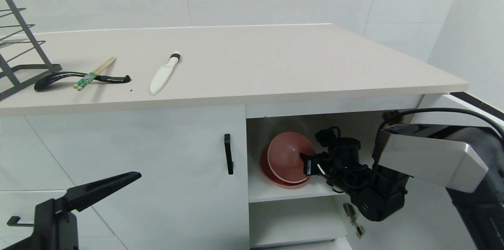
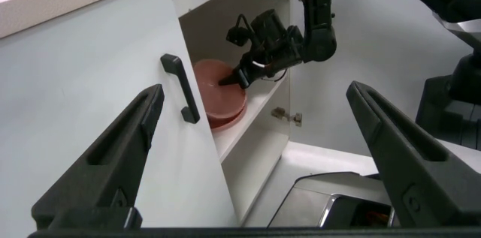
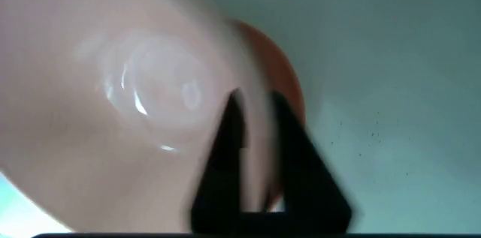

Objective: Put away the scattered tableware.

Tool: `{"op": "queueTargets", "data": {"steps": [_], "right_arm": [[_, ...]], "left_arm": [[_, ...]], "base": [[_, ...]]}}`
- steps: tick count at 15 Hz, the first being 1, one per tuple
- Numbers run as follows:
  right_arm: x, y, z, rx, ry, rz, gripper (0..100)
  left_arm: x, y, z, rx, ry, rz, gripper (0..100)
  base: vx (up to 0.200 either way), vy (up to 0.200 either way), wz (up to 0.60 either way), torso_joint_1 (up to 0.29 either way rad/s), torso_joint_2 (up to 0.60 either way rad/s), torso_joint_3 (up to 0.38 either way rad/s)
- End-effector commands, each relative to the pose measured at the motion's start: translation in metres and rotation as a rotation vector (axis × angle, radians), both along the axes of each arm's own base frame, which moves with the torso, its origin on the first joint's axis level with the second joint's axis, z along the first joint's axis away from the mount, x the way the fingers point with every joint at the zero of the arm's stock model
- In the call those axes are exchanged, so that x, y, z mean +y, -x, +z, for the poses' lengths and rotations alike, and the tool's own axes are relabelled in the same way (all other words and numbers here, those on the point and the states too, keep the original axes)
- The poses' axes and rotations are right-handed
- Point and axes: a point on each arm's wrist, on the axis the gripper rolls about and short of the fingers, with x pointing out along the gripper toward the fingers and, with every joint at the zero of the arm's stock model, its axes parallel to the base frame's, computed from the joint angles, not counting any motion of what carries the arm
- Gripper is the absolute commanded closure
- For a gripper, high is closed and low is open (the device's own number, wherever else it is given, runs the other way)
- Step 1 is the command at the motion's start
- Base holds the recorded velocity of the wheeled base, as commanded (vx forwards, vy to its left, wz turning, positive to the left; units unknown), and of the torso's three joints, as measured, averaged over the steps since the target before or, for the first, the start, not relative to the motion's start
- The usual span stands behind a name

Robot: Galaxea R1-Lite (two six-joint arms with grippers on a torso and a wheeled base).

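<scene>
Inside the open cabinet, my right gripper (image 1: 305, 163) is opening at the rim of a pink bowl (image 1: 285, 156), which is tilted on its side above a red plate (image 1: 271, 177) on the upper shelf (image 1: 291, 193). In the right wrist view the bowl's rim (image 3: 255, 118) runs between the fingers (image 3: 222, 155), with the red plate (image 3: 289, 80) behind. On the countertop lie a black spoon (image 1: 59, 78), chopsticks (image 1: 94, 73) across it, and a white knife (image 1: 163, 75). My left gripper (image 2: 255, 95) stands open and holds nothing, low in front of the shut cabinet door.
A dark wire dish rack (image 1: 15, 57) stands at the counter's far left. The shut left door carries a black handle (image 1: 228, 153). A lower shelf (image 1: 291, 222) lies under the upper one. The right half of the countertop (image 1: 315, 61) is bare.
</scene>
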Motion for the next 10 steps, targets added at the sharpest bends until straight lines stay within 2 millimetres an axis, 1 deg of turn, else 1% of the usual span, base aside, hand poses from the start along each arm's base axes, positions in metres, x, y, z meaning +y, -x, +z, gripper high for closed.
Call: {"op": "queueTargets", "data": {"steps": [1, 5, 8, 9, 10], "right_arm": [[0.001, 0.000, 0.000, -0.004, 0.000, 0.000, 0], [0.001, -0.002, 0.006, -0.049, -0.018, 0.001, 0], [0.001, -0.003, 0.012, -0.129, 0.035, 0.034, 0], [0.002, -0.002, 0.016, -0.167, 0.036, 0.044, 0], [0.003, 0.007, 0.022, -0.185, 0.043, 0.059, 0]], "left_arm": [[0.000, 0.000, 0.000, 0.001, -0.001, 0.000, 0], [0.000, 0.000, -0.001, 0.000, -0.004, 0.000, 0], [0.000, 0.000, -0.001, 0.000, -0.004, 0.000, 0], [0.000, 0.000, 0.000, -0.001, -0.003, 0.000, 0], [0.000, 0.000, 0.000, -0.001, -0.003, 0.000, 0]], "base": [[0.000, 0.000, 0.00, 0.000, 0.00, 0.000], [0.000, 0.000, 0.00, 0.000, 0.00, 0.000], [0.000, 0.000, 0.00, 0.000, 0.00, 0.000], [0.000, 0.000, 0.00, 0.000, 0.00, 0.000], [0.000, 0.000, 0.00, 0.000, 0.00, 0.000]]}}
